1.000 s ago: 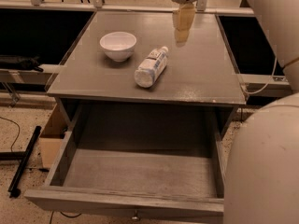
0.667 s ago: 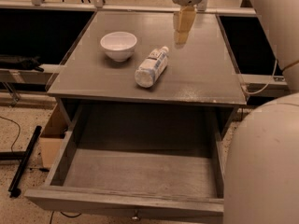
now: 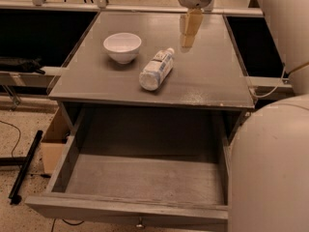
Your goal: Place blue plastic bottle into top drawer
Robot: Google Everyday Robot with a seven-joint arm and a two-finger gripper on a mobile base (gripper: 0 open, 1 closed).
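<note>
The gripper (image 3: 189, 30) is hovering by the far edge of the table (image 3: 212, 81), open or closed I cannot tell. The blue plastic bottle (image 3: 157, 70) is lying near-left of it, cap pointing toward it.

Hand (image 3: 189, 38) above table (image 3: 212, 79), behind bottle (image 3: 157, 70)

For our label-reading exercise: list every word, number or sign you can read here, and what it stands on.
Bottle label: print there, too blurred to read.
Bowl, table, drawer: no text.
Gripper, above the table's far side beyond the bottle: no readable marks.
Nothing can be quoted.
</note>
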